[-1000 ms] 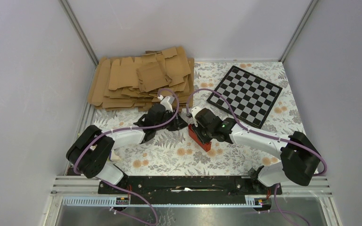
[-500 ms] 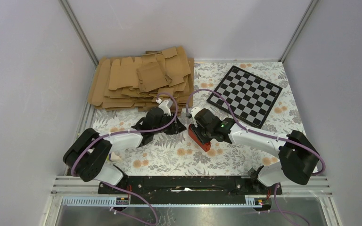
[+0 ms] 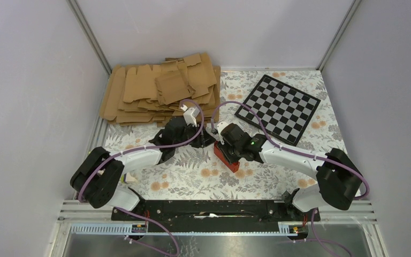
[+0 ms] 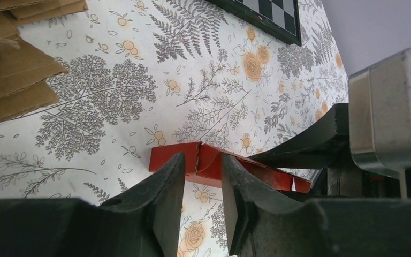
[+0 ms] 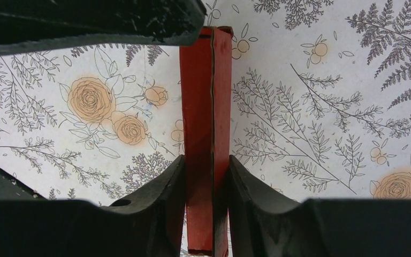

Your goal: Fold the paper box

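We see a table under a white cloth printed with grey ferns and orange roses. At its far left lies a loose heap of brown cardboard blanks, flat, matte and die-cut with tabs. To their right rests a black-and-white checkered board, thin, square and set cornerwise.

Near the middle of the cloth, between the two wrists, is the paper box. It is bright red thin card, smooth and folded up narrow but with depth, so that two sides run side by side with a dark seam between them. Its edges are crisp. From the right wrist it shows as a narrow upright strip.

The right gripper clamps this strip, one curved black finger pressed to each face. The left gripper sits just left of the box. Its black fingers stand a narrow gap apart, with a red corner showing at their tips. They do not pinch it.
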